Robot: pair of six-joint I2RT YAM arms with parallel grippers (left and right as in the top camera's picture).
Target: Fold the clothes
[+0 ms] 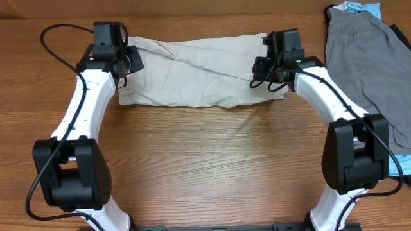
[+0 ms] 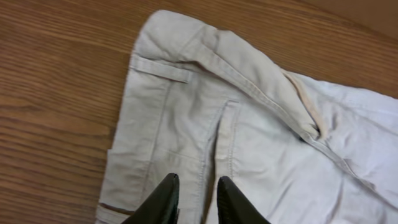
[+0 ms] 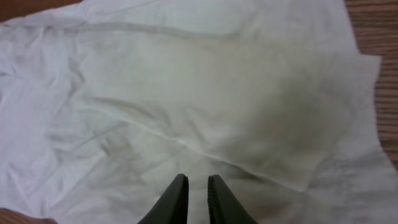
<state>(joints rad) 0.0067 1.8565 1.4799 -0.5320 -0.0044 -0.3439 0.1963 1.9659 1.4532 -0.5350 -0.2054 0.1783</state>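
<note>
Beige garment [image 1: 199, 70] spread between both grippers on a wooden table [image 1: 212, 160].
The left gripper [image 1: 126, 63] sits over one end and the right gripper [image 1: 262, 67] over the other, with the cloth filling the stretch between their fingers. A grey garment [image 1: 363, 61] lies outward of the right fingers, apart from the beige one.

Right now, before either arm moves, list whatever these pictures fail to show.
Left gripper: whether it pinches the beige garment is unclear. The left wrist view shows only a narrow finger gap, and overhead its wrist covers it.
Right gripper: same doubt. The right wrist view is soft, and overhead the wrist hides it.
Grey garment: cut off by the overhead's right edge.
Blue cloth: mostly buried under the grey garment, overhead.
</note>
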